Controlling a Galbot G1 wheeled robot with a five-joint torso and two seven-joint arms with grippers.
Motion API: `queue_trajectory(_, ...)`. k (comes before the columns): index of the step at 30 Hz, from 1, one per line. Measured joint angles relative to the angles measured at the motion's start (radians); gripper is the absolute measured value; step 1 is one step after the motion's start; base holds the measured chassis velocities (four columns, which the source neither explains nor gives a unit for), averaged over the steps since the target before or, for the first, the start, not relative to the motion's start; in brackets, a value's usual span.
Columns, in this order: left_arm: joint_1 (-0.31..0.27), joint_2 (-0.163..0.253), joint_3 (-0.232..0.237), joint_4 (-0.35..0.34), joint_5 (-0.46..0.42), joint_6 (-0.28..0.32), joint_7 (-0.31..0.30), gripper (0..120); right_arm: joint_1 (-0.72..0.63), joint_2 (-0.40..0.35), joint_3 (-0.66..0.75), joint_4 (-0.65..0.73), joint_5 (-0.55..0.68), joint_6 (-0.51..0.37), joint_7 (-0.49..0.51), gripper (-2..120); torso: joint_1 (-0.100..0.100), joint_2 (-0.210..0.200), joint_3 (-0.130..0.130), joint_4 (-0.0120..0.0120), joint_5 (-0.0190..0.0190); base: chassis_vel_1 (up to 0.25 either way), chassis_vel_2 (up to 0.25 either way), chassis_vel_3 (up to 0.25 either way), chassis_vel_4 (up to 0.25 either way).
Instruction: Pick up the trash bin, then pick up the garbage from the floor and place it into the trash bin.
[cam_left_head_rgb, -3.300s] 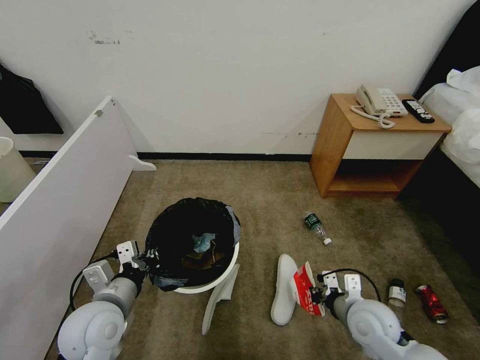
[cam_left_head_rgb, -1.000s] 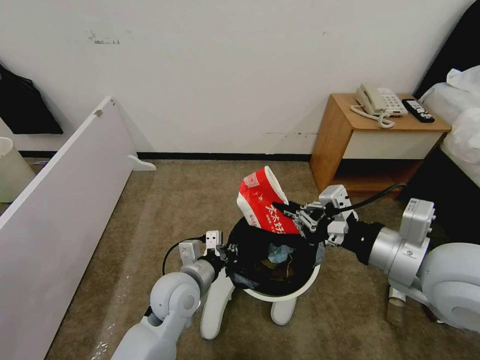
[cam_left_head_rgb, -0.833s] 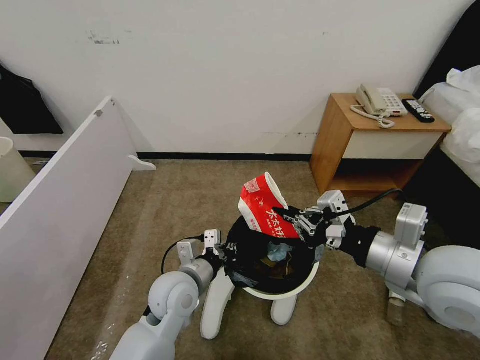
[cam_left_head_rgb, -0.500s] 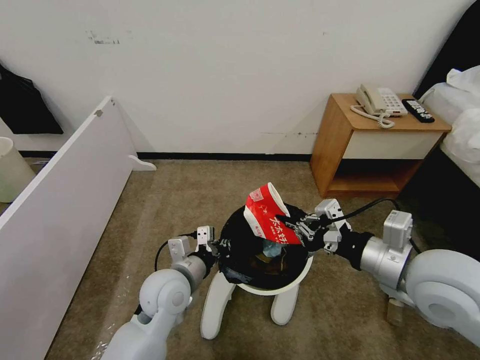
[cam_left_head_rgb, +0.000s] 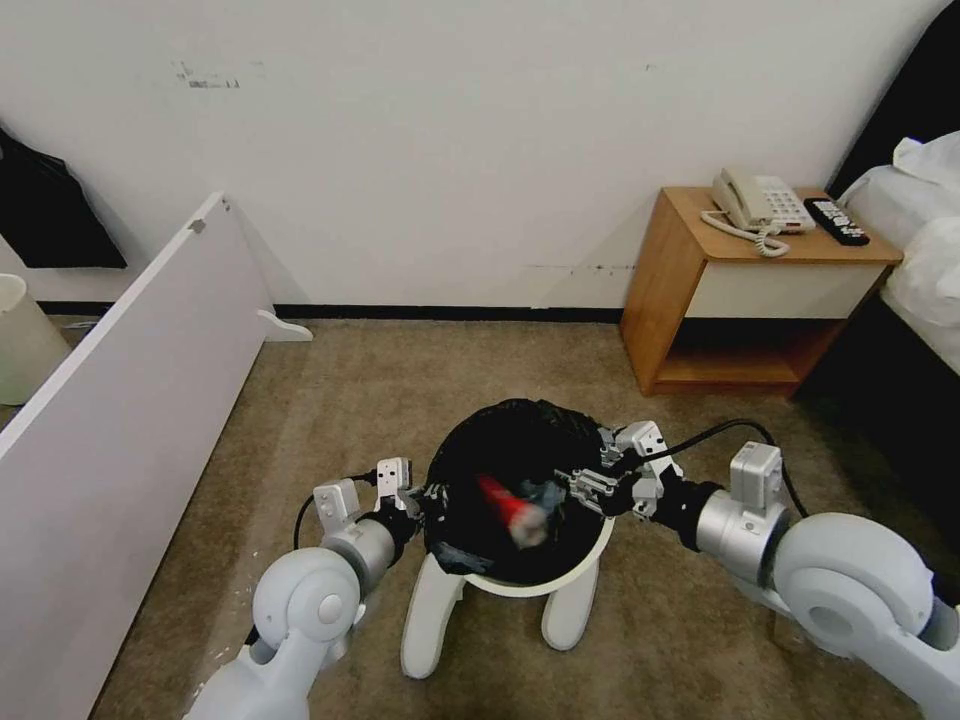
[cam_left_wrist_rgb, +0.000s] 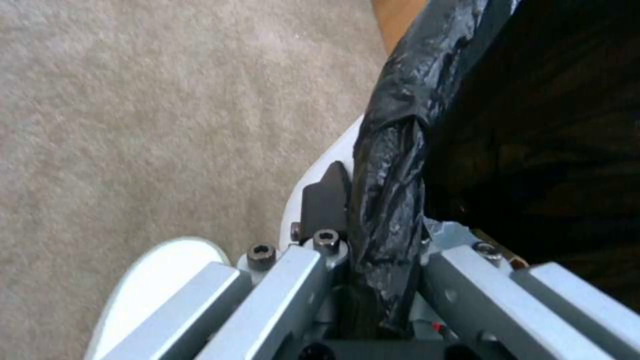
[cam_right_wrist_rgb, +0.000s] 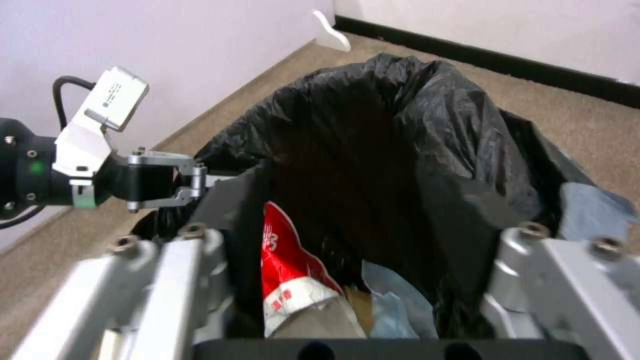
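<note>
Partly blurred, red-white wrapper (cam_left_head_rgb: 508, 505) lies inside trash bin (cam_left_head_rgb: 520, 580); left pincer (cam_left_head_rgb: 425, 497) clamps its rim, right pincer (cam_left_head_rgb: 578, 487) apart.

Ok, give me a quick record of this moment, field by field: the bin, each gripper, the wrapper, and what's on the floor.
trash bin: held off the floor, black liner over rim
left gripper: shut on the bin's lined rim
right gripper: open, above the bin's mouth
red-white wrapper: inside the bin, released
slippers: two, on the carpet under the bin
</note>
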Motion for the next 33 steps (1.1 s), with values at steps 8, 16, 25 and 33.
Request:
queue_trajectory(8,0.019,-0.014,0.006,-0.008,-0.003,0.003,0.004,1,-0.001,0.002,-0.01,-0.003,-0.005,0.0,0.0,89,0.0,0.0,0.0,0.0,0.0,0.0,0.0,0.0,0.0)
queue_trajectory(16,0.04,-0.016,0.004,-0.014,-0.005,0.014,-0.007,1,-0.006,0.003,-0.007,-0.006,-0.01,0.0,0.001,99,0.0,0.0,0.0,0.0,0.0,0.0,0.0,0.0,0.0)
queue_trajectory(25,0.082,0.012,-0.083,0.01,0.06,0.024,-0.084,1,-0.003,0.007,0.066,0.01,0.011,0.019,0.013,99,0.0,0.0,0.0,0.0,-0.0002,0.0,0.0,0.0,0.0)
queue_trajectory(33,0.121,0.051,-0.138,0.008,0.081,-0.002,-0.106,1,0.01,0.062,0.07,0.007,0.035,0.033,0.053,99,0.0,0.0,0.0,0.0001,-0.0001,0.0,0.0,0.0,0.0)
